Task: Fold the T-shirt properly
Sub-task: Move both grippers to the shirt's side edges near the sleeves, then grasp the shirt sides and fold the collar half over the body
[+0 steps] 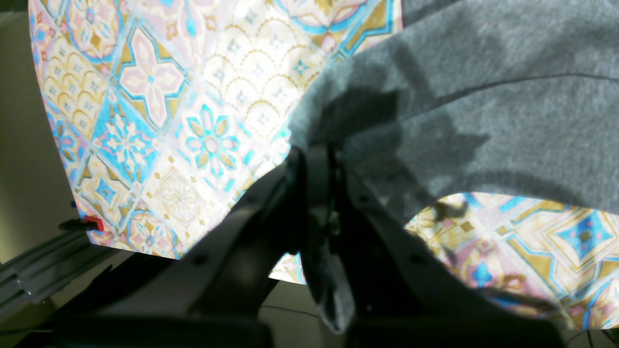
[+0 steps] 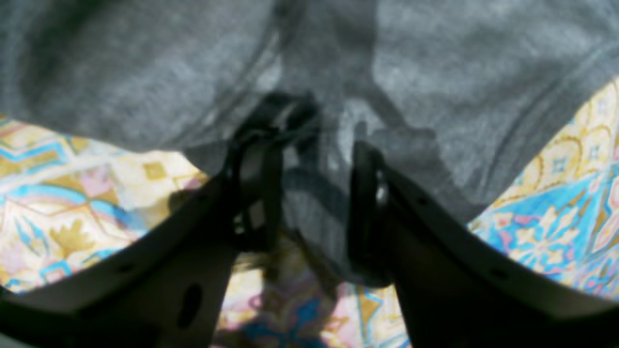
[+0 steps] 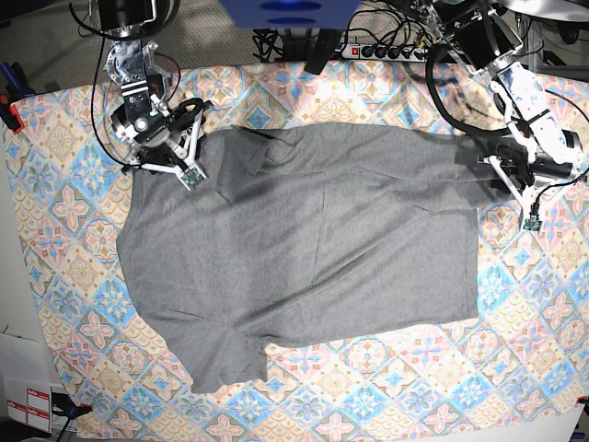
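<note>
T-shirt (image 3: 304, 249): spread out, partly lifted, centre of base view, on patterned tablecloth (image 3: 74, 276) | left gripper (image 1: 314, 159): jaws pressed together, pinching shirt edge, right of base view | right gripper (image 2: 309, 159): jaws parted, grey cloth between them, upper left.

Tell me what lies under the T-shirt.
The patterned tablecloth shows all around the T-shirt and runs beneath it. Whatever else lies under the cloth is covered.

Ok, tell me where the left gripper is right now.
In the base view the left gripper sits at the right, at the far right corner of the T-shirt; the left wrist view shows it shut on the grey cloth over the patterned tablecloth.
</note>
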You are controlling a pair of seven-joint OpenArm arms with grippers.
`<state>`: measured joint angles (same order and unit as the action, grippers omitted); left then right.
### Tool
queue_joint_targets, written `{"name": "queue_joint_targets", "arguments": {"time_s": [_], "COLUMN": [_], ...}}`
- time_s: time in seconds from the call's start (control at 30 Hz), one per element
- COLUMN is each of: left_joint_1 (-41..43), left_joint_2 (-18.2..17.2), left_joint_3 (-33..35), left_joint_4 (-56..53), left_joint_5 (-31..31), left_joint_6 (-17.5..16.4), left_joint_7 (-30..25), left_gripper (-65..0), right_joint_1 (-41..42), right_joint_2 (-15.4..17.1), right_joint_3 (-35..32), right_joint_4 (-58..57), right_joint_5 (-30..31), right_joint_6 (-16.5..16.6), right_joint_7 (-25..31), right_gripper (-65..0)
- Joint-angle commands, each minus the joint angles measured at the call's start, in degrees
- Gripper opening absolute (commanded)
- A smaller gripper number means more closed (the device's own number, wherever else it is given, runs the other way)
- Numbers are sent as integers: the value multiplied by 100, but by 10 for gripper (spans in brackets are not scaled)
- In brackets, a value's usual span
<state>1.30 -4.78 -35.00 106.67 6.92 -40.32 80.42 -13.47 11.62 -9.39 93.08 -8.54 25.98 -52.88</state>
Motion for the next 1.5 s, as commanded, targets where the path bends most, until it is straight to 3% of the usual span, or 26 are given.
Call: {"name": "queue_joint_targets", "arguments": {"time_s": [0.0, 0.23, 0.43, 0.57, 0.7, 0.9, 1.07, 1.3, 1.47], "left_joint_1": [-64, -55, -55, -55, -55, 33, 59, 15, -258], "left_joint_2": [-72, -72, -72, -72, -72, -72, -72, -107, -89], "left_joint_3": [-12, -29, -29, -29, -29, -12, -20, -47, -47], "left_joint_4": [89, 89, 89, 89, 89, 89, 89, 89, 80], "left_joint_5": [7, 7, 7, 16, 16, 16, 16, 60, 253], "left_joint_6": [32, 32, 32, 32, 32, 32, 32, 32, 32], "left_joint_7": [-42, -42, -42, -42, -42, -42, -42, -42, -42], "left_gripper": [-650, -650, -650, -650, -650, -650, -650, -650, -650], "right_joint_1": [139, 130, 121, 112, 7, -442, -485, -617, -609], "right_joint_2": [38, 38, 38, 38, 21, 12, 12, -375, -419], "right_joint_3": [-33, -41, 11, 117, 697, 1532, 1638, 2332, 2543], "right_joint_4": [50, 86, 94, 94, 279, 1483, 1545, 1589, 1580], "right_joint_5": [58, 58, 58, 58, 58, 58, 67, 67, 67], "right_joint_6": [-9, -9, -17, -53, -53, -53, -53, -44, -44], "right_joint_7": [97, 97, 44, 62, 97, 62, 36, 115, 273], "right_gripper": [-413, -429, -650, -649, -650, -650, -650, -650, -650]}}
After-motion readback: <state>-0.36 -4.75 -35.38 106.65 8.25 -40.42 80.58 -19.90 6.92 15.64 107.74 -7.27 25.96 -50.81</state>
